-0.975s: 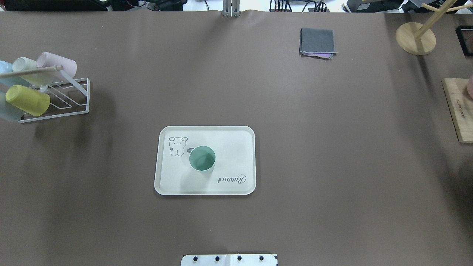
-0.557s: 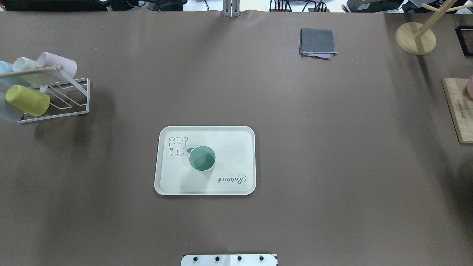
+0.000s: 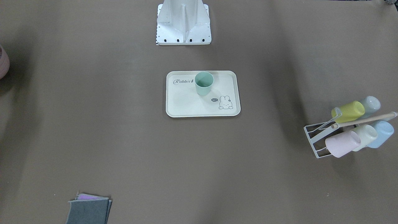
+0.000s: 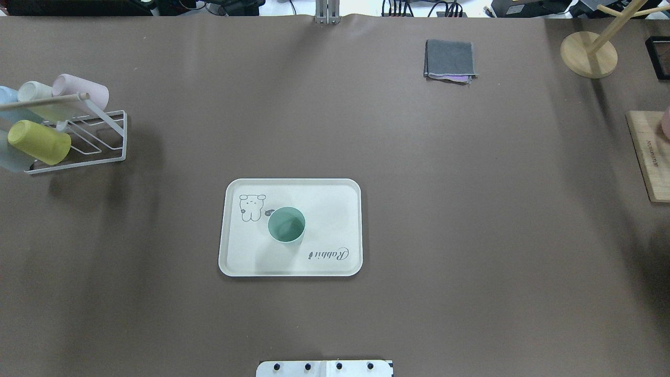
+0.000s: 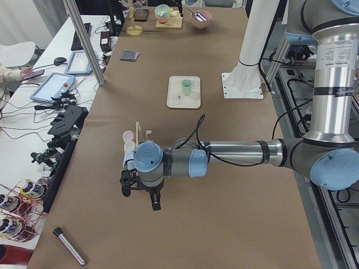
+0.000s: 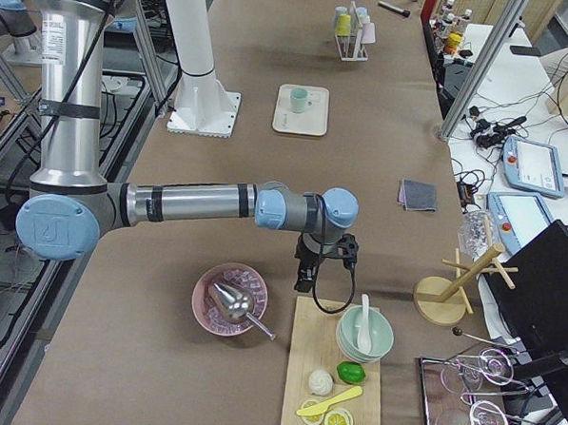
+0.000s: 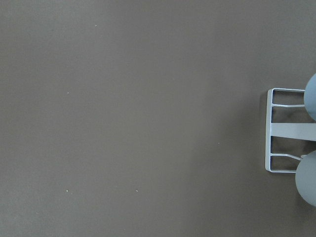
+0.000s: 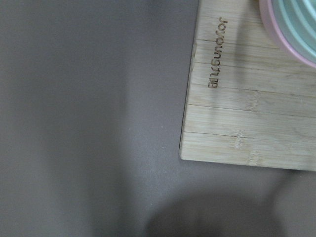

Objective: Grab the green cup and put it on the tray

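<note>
The green cup (image 4: pixel 286 225) stands upright, mouth up, on the tray (image 4: pixel 235 264), near its middle, between the bunny drawing and the "Rabbit" script. The tray lies flat on the brown table, in front of the robot's base (image 3: pixel 183 23).

Neither arm is near it. The left gripper (image 5: pixel 140 193) hangs fingers-down over the table's left end, just beside the cup rack (image 4: pixel 107 144). It shows only in the side view, and its claw is open. Its wrist camera looks at bare table cover, with the rack's white wire edge and two bluish cup bottoms at the right side.

The right gripper (image 6: pixel 309 276) hangs over the table's right end, at the edge of the wooden board (image 4: pixel 649 157), between a pink bowl (image 6: pixel 230 298) and a wooden stand (image 4: pixel 588 54). Its claw is open too. Its wrist camera shows the board's corner with burnt-in lettering and the rim of a bowl (image 8: pixel 296 29) on it.

Around the tray, all well apart from it:
- The rack sits at the left edge and holds a yellow-green cup (image 4: pixel 39 141), a pink cup (image 4: pixel 81 90), a whitish one and pale blue ones, all lying on their sides.
- A folded grey cloth (image 4: pixel 450 60) lies at the far side, toward the right.
- The stand and the board are at the right end.
</note>
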You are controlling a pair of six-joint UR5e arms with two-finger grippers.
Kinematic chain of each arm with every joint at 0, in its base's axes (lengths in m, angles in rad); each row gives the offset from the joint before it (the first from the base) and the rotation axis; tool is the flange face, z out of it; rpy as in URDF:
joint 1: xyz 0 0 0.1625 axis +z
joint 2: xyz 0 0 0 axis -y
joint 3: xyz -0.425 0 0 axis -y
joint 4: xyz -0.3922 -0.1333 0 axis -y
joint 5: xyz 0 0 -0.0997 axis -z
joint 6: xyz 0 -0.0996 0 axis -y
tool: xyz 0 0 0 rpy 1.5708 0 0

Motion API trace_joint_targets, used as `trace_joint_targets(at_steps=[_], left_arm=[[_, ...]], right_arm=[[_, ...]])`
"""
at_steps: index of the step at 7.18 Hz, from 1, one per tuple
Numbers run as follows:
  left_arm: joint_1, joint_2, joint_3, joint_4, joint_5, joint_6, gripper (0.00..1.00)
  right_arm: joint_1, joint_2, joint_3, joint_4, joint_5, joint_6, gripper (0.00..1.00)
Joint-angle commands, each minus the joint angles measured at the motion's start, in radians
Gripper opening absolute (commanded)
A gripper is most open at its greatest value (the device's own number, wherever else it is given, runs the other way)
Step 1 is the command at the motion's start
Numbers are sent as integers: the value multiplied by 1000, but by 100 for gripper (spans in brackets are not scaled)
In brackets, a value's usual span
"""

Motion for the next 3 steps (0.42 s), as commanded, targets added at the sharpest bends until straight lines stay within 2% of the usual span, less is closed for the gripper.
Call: trace_joint_targets(at_steps=[1, 3], left_arm=[[0, -1, 1, 0, 1, 0, 98], [0, -2, 4, 2, -1, 0, 98]], right_arm=[[0, 3, 4, 1, 1, -6, 100], [0, 3, -2, 1, 1, -3, 100]])
